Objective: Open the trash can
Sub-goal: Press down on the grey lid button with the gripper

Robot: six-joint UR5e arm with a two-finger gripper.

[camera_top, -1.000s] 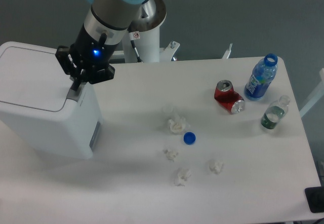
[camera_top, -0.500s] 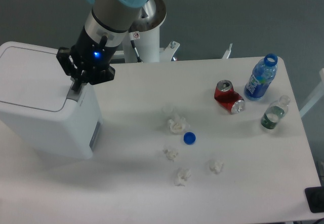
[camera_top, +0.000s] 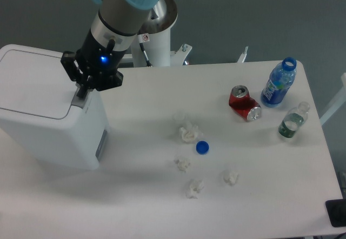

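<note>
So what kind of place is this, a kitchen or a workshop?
Most likely a robot lab. A robot arm works at a plain white table staged with a trash can and litter: a crushed can, bottles, paper scraps.

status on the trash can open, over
Gripper down on the grey button strip, fingers closed. Trash can lid flat, not open. Nothing in the way; bottles, can, paper scraps lie well right.

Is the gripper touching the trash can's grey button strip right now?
Touching: the camera view shows the gripper tip meeting the grey button strip on the trash can, with no visible gap.
</note>
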